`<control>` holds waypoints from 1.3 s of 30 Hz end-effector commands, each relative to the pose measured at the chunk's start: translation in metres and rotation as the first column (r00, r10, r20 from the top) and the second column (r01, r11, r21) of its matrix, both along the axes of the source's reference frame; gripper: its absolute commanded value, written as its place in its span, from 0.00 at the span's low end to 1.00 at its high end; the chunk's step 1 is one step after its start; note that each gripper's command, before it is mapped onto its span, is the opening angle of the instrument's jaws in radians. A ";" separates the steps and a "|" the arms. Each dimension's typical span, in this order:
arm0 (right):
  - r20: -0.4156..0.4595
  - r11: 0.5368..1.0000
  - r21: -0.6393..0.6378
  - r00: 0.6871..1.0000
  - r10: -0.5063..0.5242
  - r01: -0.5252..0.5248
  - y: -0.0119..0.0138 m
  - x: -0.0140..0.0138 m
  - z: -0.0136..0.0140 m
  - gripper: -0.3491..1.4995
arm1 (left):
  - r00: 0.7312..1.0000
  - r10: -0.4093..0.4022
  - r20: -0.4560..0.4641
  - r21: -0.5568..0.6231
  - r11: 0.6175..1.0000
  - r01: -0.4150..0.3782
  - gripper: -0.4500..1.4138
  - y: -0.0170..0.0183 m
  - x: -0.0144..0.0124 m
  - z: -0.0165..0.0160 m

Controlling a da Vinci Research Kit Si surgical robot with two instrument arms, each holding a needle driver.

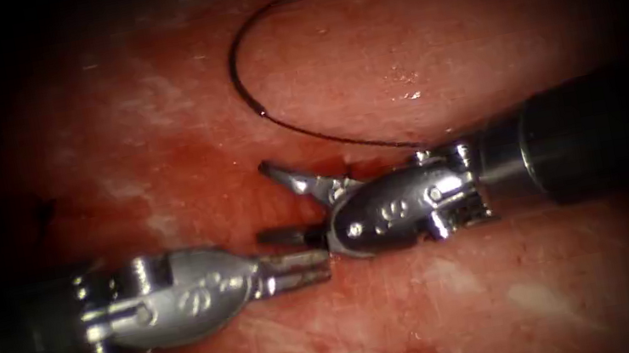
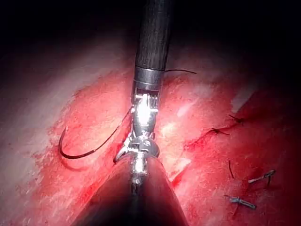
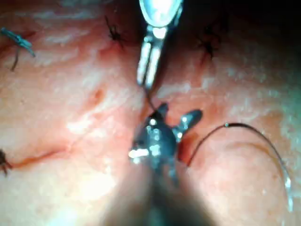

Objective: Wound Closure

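The left arm's tool (image 1: pixel 296 268) lies nearest the endoscope, coming in low from the left with its jaws pressed together, and whether a strand of thread is caught between them cannot be told; its tip sits just beside the lower jaw of the right arm's tool (image 1: pixel 278 204). That right tool comes in from the right with its jaws spread wide, one pointing up and left, the other level toward the left tool, and they grip nothing. The needle (image 1: pixel 246 59) lies free on the tissue (image 1: pixel 477 18) beyond both tools, resting on the surface and not driven in, its curve bulging toward the endoscope view's left, and its long axis runs roughly up and down. From its lower end the thread (image 1: pixel 342 139) trails down and right toward the right tool's wrist. The right tool is the nearer of the two to the needle, which lies up and slightly left of its open jaws. Knotted stitches (image 3: pixel 114 33) show in the right wrist view
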State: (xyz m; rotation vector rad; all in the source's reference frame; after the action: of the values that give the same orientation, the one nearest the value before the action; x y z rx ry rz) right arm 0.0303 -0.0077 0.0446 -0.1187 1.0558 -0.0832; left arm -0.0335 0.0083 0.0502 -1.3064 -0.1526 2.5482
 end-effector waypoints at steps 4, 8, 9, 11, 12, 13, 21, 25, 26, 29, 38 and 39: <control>0.017 1.000 -0.003 1.000 0.004 -0.004 -0.0004 -0.0005 0.0008 0.00 | 1.000 0.005 0.003 0.001 1.000 -0.005 0.00 -0.0006 0.0000 0.0003; 0.018 1.000 -0.010 1.000 -0.006 0.006 -0.0012 -0.0015 0.0000 0.00 | 1.000 0.010 0.005 0.000 1.000 -0.010 0.00 -0.0008 0.0011 0.0002; 0.018 1.000 -0.010 1.000 -0.006 0.006 -0.0012 -0.0015 0.0000 0.00 | 1.000 0.010 0.005 0.000 1.000 -0.010 0.00 -0.0008 0.0011 0.0002; 0.007 0.998 -0.046 0.999 0.051 -0.050 -0.0027 -0.0035 -0.0018 0.82 | 1.000 0.005 -0.004 -0.009 1.000 -0.005 0.00 -0.0010 0.0029 0.0001; 0.003 0.997 -0.049 0.998 0.057 -0.057 -0.0030 -0.0041 -0.0023 0.86 | 1.000 0.003 -0.003 -0.017 1.000 -0.003 0.00 -0.0010 0.0034 0.0001; 0.002 0.997 -0.045 0.998 0.061 -0.061 -0.0034 -0.0047 -0.0029 0.90 | 1.000 0.002 -0.009 -0.020 1.000 -0.002 0.00 -0.0010 0.0042 0.0002; 0.002 0.993 -0.026 0.993 0.115 -0.115 -0.0061 -0.0114 -0.0073 0.92 | 0.997 -0.066 -0.048 -0.022 0.998 0.065 0.00 0.0014 0.0106 0.0044; -0.002 0.989 -0.010 0.989 0.146 -0.146 -0.0066 -0.0130 -0.0077 0.91 | 0.993 -0.103 -0.057 -0.013 0.995 0.103 0.00 0.0022 0.0129 0.0074; 0.000 0.989 -0.005 0.989 0.150 -0.150 -0.0067 -0.0132 -0.0077 0.91 | 0.992 -0.111 -0.060 -0.007 0.994 0.111 0.00 0.0022 0.0133 0.0081; 0.004 0.988 -0.003 0.988 0.157 -0.157 -0.0067 -0.0136 -0.0076 0.91 | 0.988 -0.135 -0.071 -0.004 0.991 0.135 0.00 0.0014 0.0145 0.0107; 0.002 0.983 0.020 0.983 0.182 -0.182 -0.0074 -0.0125 -0.0070 0.91 | 0.962 -0.229 -0.148 0.133 0.959 0.249 0.23 -0.0012 0.0179 0.0186; 0.002 0.983 0.019 0.983 0.182 -0.182 -0.0074 -0.0125 -0.0070 0.91 | 0.958 -0.227 -0.173 0.188 0.947 0.259 0.39 -0.0015 0.0183 0.0189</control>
State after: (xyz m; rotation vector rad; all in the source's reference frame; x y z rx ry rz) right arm 0.0174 -0.0141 0.0370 -0.1994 1.0409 0.0971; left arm -0.0144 0.0072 0.0686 -0.9609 -0.2416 2.3244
